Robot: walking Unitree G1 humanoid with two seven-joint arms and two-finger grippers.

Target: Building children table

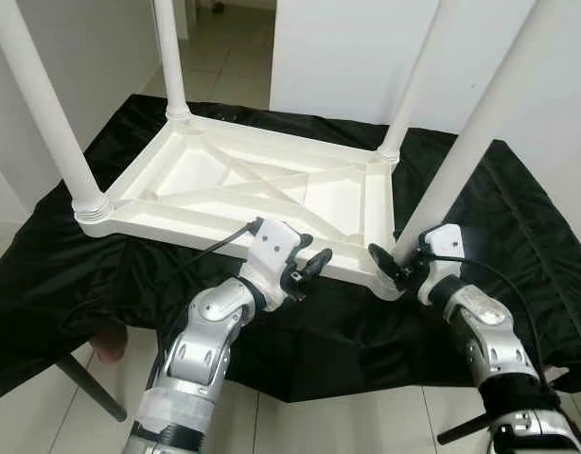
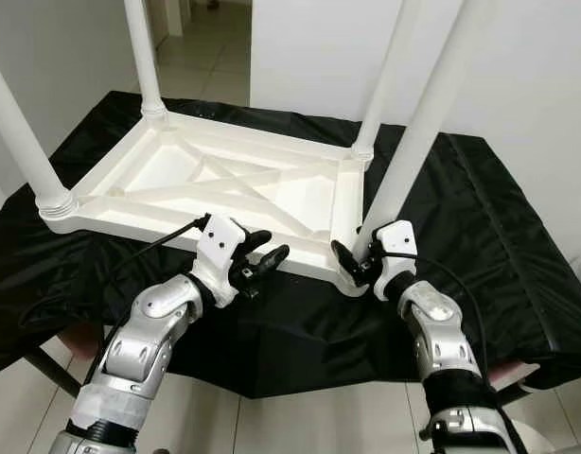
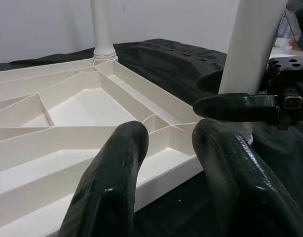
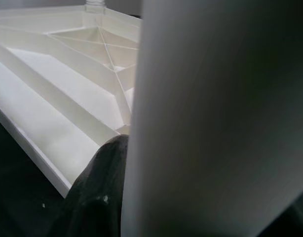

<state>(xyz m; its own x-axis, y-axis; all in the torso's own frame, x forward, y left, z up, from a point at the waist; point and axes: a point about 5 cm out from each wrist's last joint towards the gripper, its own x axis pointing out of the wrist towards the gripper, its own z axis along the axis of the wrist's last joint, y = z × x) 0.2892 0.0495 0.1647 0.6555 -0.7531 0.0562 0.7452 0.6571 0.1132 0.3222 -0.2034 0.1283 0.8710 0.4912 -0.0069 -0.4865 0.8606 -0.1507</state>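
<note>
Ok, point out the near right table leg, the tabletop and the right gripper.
near right table leg [image 1: 458, 161], left eye view, middle of the shaft
tabletop [image 1: 182, 177], left eye view, ribbed underside
right gripper [image 1: 396, 268], left eye view, between the fingertips

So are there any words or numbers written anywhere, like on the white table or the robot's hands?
None can be read.
The upturned white table, its legs and the black cloth are plain.
The left gripper and right gripper show no lettering.
</note>
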